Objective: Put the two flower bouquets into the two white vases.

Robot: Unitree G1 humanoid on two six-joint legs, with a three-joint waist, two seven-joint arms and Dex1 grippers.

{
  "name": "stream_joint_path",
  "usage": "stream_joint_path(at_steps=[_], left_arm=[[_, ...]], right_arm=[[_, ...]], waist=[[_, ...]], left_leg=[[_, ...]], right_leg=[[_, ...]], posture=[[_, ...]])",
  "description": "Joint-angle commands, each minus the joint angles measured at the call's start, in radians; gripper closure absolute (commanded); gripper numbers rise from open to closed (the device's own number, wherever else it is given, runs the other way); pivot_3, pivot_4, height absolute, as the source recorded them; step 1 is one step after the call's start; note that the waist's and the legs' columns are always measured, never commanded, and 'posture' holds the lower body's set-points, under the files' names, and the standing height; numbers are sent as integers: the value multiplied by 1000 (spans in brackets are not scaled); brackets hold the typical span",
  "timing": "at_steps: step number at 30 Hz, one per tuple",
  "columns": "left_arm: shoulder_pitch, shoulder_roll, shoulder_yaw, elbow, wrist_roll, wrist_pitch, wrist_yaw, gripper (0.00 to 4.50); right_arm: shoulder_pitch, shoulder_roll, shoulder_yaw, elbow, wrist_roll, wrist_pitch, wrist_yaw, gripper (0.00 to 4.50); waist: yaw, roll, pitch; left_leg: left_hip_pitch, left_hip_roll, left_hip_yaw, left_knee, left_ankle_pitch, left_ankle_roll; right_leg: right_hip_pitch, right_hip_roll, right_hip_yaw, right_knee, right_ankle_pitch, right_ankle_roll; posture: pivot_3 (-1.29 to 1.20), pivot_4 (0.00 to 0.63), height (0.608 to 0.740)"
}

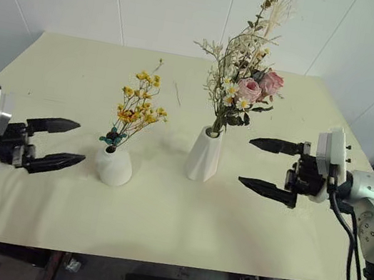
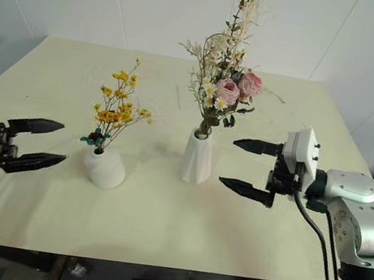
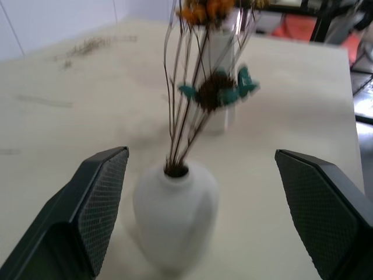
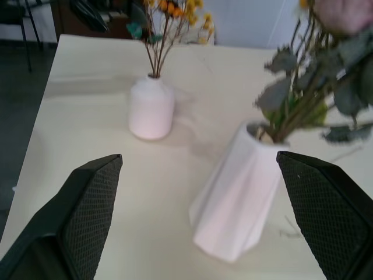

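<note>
The small sprig of yellow-orange blossoms (image 1: 136, 111) stands in the short squat white vase (image 1: 115, 166) left of the table's middle. Its thin stems (image 3: 183, 125) enter the vase's round mouth. The larger bouquet with pink roses and daisies (image 1: 246, 85) stands in the tall faceted white vase (image 1: 204, 155) at the centre. My left gripper (image 1: 60, 142) hovers open to the left of the squat vase, apart from it. Open as well, my right gripper (image 1: 269, 167) is to the right of the tall vase (image 4: 239, 195), clear of it. Neither gripper holds anything.
The pale yellow table (image 1: 157, 229) has open surface in front of both vases and behind them. A few loose dried twigs (image 3: 87, 46) lie flat on the far part of the table. White walls rise behind it.
</note>
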Motion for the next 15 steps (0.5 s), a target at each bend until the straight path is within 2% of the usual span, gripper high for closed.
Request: stream_joint_path(at_steps=[1, 7, 15], left_arm=[[30, 31, 79, -51, 1, -35, -9, 209], [71, 58, 198, -47, -12, -58, -21, 209], [112, 19, 210, -86, -26, -62, -2, 209]], right_arm=[[-16, -9, -22, 34, -19, -68, 32, 0], [-69, -34, -18, 161, -76, -154, 88, 0], [-107, -19, 19, 258, -120, -216, 139, 0]], waist=[[0, 0, 0], [-3, 0, 0], [-2, 0, 0]], left_leg=[[0, 0, 0, 0, 0, 0], [0, 0, 0, 0, 0, 0], [0, 0, 0, -1, 0, 0]], right_leg=[[0, 0, 0, 0, 0, 0], [0, 0, 0, 0, -1, -2], [0, 0, 0, 0, 0, -1]], posture=[[0, 150, 740], [0, 150, 740], [0, 150, 740]])
